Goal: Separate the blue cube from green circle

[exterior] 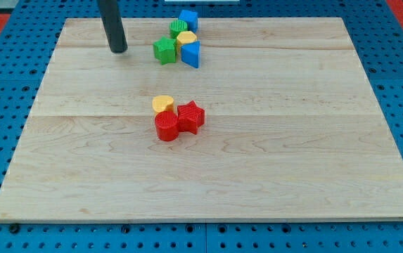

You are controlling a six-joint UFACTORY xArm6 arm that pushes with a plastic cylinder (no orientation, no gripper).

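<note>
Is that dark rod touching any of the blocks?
No, my tip rests on bare wood, apart from the green star block to the view's right.

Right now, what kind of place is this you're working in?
Probably a robotics lab bench. A pale wooden board lies on a blue perforated base, small coloured blocks like the blue cube and green circle are scattered on it, and my tip rests left of them.

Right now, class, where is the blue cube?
The blue cube sits at the view's top, touching the green circle on its right.
</note>
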